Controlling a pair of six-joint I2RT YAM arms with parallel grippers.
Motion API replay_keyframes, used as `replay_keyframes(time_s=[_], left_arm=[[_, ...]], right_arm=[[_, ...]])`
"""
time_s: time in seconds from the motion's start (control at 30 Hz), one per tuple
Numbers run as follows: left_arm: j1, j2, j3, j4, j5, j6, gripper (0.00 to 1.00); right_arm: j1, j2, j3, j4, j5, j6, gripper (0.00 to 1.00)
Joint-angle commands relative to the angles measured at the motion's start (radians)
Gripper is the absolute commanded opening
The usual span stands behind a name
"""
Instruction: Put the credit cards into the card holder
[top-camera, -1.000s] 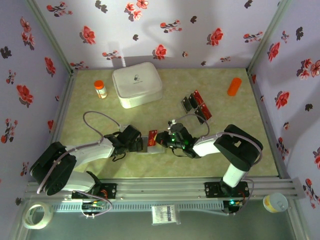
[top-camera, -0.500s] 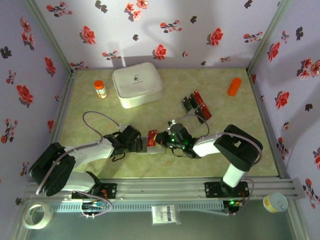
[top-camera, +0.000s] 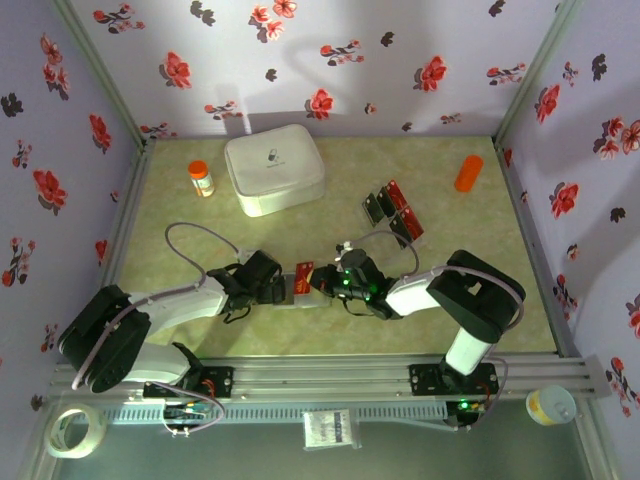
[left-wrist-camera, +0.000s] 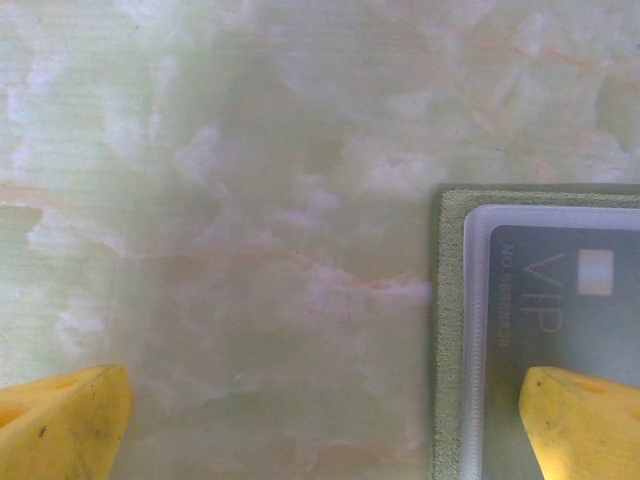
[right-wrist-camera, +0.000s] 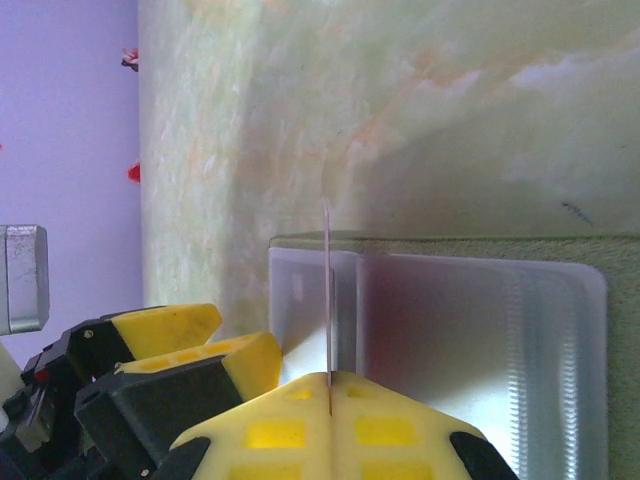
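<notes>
- Olive-green card holder (left-wrist-camera: 447, 330) holds one VIP card (left-wrist-camera: 560, 300).
- Right end effector (right-wrist-camera: 330, 385) pinches a second card (right-wrist-camera: 327, 290) above it; left end effector (left-wrist-camera: 320, 420) gapes wide.
- More cards (top-camera: 392, 212) wait at its two o'clock.

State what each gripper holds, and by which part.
Right gripper: a card, pinched edge-on by its near end. Left gripper: nothing, jaws wide open.
</notes>
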Motion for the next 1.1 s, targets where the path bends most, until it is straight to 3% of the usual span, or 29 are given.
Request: replay_keyframes(time_s=[0.0, 0.53, 1.07], left_arm=[[-0.004, -0.021, -0.010, -0.040, -0.021, 0.001, 1.00], [-0.004, -0.023, -0.010, -0.045, -0.016, 0.001, 1.00], [-0.006, -0.001, -0.024, -0.026, -0.016, -0.001, 1.00]], right_arm=[[0.009, -0.017, -0.010, 0.004, 0.016, 0.008, 0.00], [0.021, -0.001, -0.021, -0.016, 0.040, -0.005, 0.00], [0.047, -0.029, -0.002, -0.196, 0.078, -0.033, 0.00]])
